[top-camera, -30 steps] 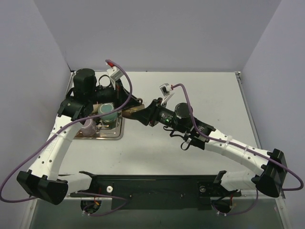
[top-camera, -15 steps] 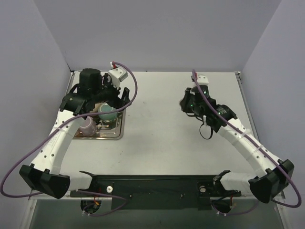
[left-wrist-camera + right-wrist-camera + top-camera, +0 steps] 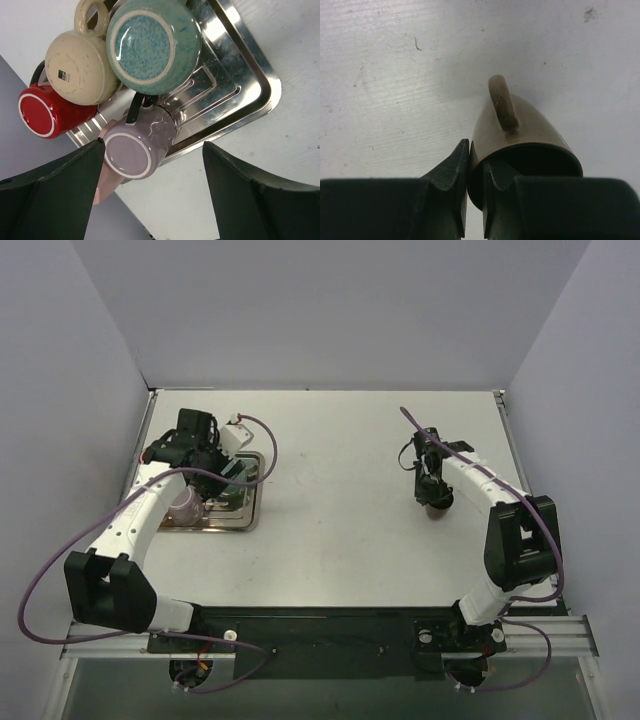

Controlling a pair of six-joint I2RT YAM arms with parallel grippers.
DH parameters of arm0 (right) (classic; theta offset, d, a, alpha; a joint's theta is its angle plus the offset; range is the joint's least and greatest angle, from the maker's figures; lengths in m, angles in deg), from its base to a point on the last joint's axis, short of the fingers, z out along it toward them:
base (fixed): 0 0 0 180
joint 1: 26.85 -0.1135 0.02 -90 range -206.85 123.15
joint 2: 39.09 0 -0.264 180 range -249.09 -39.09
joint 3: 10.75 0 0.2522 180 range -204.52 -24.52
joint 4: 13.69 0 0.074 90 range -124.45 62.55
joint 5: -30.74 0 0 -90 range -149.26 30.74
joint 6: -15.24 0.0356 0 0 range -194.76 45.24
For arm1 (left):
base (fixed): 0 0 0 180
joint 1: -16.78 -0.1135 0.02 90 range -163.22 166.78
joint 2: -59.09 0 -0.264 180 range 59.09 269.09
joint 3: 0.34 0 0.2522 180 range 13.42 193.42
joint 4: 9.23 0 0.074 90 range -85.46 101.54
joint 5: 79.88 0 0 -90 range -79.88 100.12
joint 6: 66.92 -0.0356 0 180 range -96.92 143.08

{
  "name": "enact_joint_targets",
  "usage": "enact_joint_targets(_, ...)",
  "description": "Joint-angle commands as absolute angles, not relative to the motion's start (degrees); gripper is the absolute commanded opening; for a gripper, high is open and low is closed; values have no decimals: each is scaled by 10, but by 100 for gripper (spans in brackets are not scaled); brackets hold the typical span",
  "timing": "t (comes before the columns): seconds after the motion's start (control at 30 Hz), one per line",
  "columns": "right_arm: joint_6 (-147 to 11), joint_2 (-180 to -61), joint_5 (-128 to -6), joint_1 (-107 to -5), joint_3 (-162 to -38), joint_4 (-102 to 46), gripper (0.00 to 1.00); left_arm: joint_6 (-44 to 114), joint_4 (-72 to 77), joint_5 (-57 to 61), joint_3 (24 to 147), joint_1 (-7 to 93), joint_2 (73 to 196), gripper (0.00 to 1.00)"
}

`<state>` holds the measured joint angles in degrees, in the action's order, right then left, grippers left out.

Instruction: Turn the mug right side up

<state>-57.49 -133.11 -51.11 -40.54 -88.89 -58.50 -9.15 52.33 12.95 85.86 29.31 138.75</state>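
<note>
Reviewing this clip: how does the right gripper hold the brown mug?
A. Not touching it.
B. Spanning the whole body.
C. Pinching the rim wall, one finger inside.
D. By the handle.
C: the right gripper is shut on the wall of the brown mug at the rim, one finger inside the opening, the handle free.
</note>
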Motion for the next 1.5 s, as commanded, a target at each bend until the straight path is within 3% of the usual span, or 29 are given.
enact_joint_targets(0.0, -585, -1321, -537, -386, -878, -571, 0, -140, 492, 122, 844, 279, 1385, 89)
enact_joint_targets(0.1, -584, -1317, -544, -377, -865, -560, 0, -143, 487, 77, 850, 284, 1393, 89)
enact_joint_targets(0.23, -587, -1317, -545, -374, -856, -555, 14, -150, 476, 47, 868, 293, 1422, 90)
enact_joint_targets(0.37, -591, -1299, -552, -377, -853, -564, 53, -159, 462, 41, 911, 314, 1470, 93)
enact_joint_targets(0.4, -591, -1278, -547, -379, -853, -568, 57, -163, 462, 38, 921, 320, 1481, 93)
enact_joint_targets(0.47, -594, -1246, -540, -386, -852, -578, 72, -172, 460, 51, 954, 336, 1517, 93)
enact_joint_targets(0.5, -596, -1236, -541, -388, -852, -583, 86, -180, 458, 60, 974, 348, 1543, 93)
enact_joint_targets(0.53, -596, -1215, -545, -392, -852, -586, 90, -181, 451, 86, 984, 352, 1574, 93)
enact_joint_targets(0.73, -600, -1155, -538, -406, -842, -605, 95, -200, 461, 136, 1095, 356, 1709, 92)
enact_joint_targets(0.93, -600, -1132, -551, -413, -841, -620, 95, -204, 573, 107, 1198, 337, 1804, 75)
enact_joint_targets(1.1, -600, -1119, -546, -428, -850, -624, 95, -235, 569, 78, 1163, 337, 1792, 67)
enact_joint_targets(1.2, -600, -1112, -539, -431, -850, -627, 96, -243, 595, 88, 1168, 337, 1809, 51)
enact_joint_targets(1.3, -601, -1103, -542, -431, -848, -628, 96, -248, 606, 97, 1168, 333, 1818, 42)
enact_joint_targets(1.47, -599, -1086, -538, -435, -849, -630, 96, -254, 614, 80, 1164, 331, 1819, 40)
